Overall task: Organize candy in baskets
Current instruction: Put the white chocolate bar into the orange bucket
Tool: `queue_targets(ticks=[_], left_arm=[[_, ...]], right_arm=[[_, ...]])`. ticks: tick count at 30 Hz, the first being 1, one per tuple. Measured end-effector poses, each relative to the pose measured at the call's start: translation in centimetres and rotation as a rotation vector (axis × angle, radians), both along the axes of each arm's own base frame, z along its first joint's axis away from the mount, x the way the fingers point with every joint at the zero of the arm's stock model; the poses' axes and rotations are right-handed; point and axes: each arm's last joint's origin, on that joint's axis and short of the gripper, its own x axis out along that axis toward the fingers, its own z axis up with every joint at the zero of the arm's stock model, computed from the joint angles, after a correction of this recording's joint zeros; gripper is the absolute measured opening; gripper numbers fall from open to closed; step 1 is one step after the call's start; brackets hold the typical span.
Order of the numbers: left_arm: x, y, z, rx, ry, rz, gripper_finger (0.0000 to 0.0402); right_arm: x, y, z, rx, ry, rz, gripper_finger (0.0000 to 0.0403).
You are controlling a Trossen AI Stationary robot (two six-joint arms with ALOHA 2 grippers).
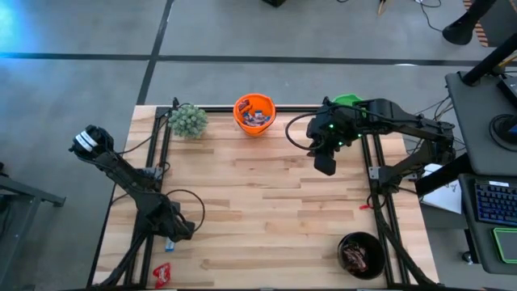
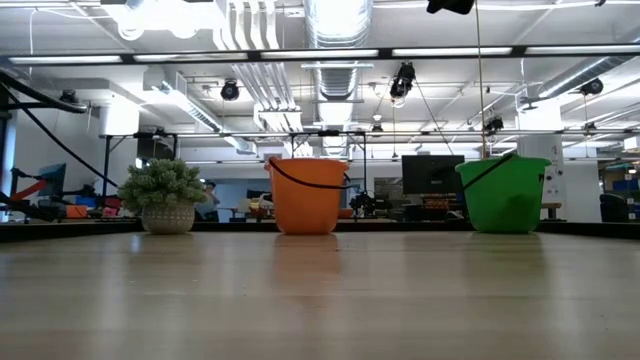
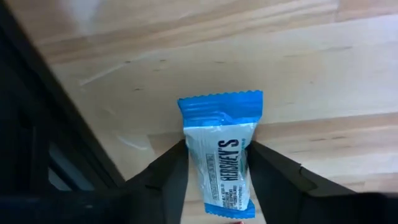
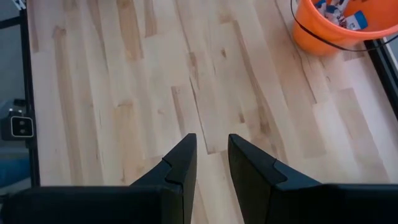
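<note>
"HERSHEY'S" candy (image 3: 221, 165) (blue-white) between pincer (image 3: 214, 177)

The candy bar (image 3: 221, 158) wears a light blue-and-white wrapper with dark lettering. One basket (image 1: 254, 113) is orange, another (image 2: 503, 194) bright green, the third (image 1: 361, 255) black. The plant (image 1: 187, 120) is grey-green, the table (image 1: 266, 210) pale streaked wood.
</note>
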Motion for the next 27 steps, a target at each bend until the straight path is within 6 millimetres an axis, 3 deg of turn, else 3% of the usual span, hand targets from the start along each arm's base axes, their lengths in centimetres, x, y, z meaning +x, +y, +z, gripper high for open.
queue_targets(ticks=[10,21,27], left_arm=[[0.3,-0.4,0.2,-0.052,-0.094,-0.126,0.0015],[2.1,-2.1,3.0,-0.111,-0.301,-0.307,0.0005],[3.6,-3.1,5.6,-0.023,-0.510,-0.373,0.0002]], right_arm=[[0.1,0.0,0.0,-0.003,-0.008,0.002,0.0082],[0.1,0.0,0.1,-0.013,-0.013,0.016,0.0082],[0.1,0.0,0.1,-0.002,-0.017,0.016,0.0082]])
